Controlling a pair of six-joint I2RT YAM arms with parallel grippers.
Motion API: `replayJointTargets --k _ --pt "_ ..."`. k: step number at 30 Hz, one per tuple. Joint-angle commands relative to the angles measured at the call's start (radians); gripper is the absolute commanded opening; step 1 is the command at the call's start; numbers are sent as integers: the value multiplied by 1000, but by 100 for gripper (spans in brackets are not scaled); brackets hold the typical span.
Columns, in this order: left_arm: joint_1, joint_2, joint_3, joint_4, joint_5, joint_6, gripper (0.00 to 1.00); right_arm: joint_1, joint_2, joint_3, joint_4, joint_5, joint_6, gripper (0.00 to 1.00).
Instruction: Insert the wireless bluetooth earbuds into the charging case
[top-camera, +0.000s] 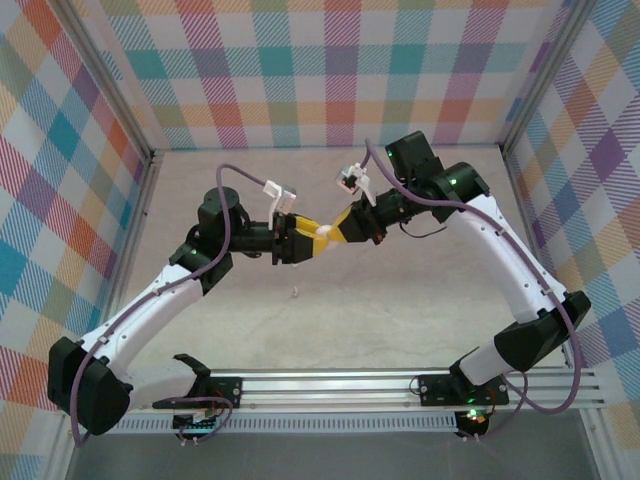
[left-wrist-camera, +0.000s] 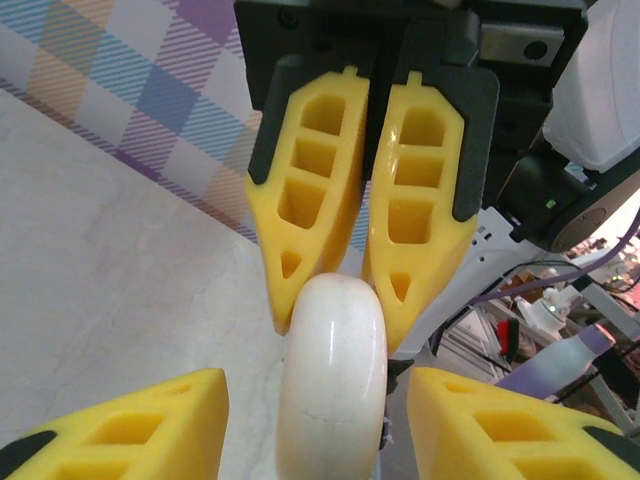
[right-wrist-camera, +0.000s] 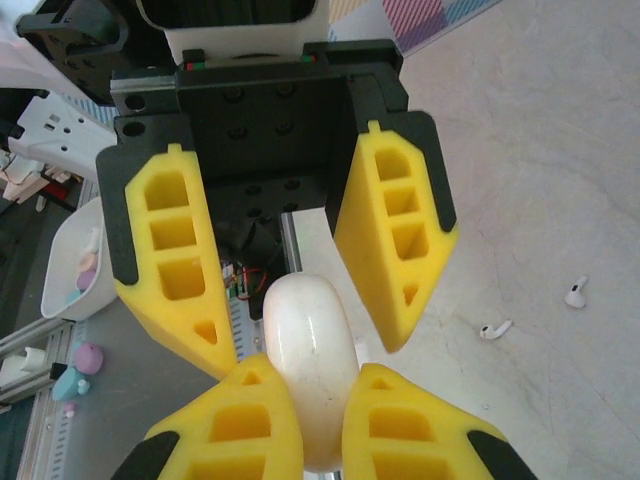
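The white, rounded charging case (top-camera: 322, 232) hangs in mid-air between both arms, its lid closed. My right gripper (right-wrist-camera: 312, 368) is shut on the charging case (right-wrist-camera: 308, 340), one yellow finger (right-wrist-camera: 230, 430) on each side. My left gripper (left-wrist-camera: 315, 375) faces it from the other side and is open. Its fingers (left-wrist-camera: 150, 430) straddle the charging case (left-wrist-camera: 332, 370) with a gap on both sides. Two white earbuds (right-wrist-camera: 576, 292) (right-wrist-camera: 494, 329) lie loose on the table below. In the top view one tiny white earbud (top-camera: 295, 293) lies on the table under the grippers.
Plaid walls (top-camera: 330, 70) close the table on three sides, and a metal rail (top-camera: 330, 385) runs along the near edge. Beyond that edge, the right wrist view shows a white bin (right-wrist-camera: 70, 270) with small pastel pieces and some loose ones (right-wrist-camera: 88, 355).
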Motion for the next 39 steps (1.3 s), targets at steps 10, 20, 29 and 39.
replayJointTargets --k 10,20,29,39 --pt "-16 -15 28 -41 28 59 42 7 -29 2 27 0 -7 0" --pt "-19 -13 33 -24 28 73 19 9 -15 -6 17 -48 5 0" --pt "-31 -54 -33 -80 12 252 0 6 -19 -22 82 4 84 38" --pt "-43 -194 -181 -100 -71 420 0 -38 37 7 88 87 186 47"
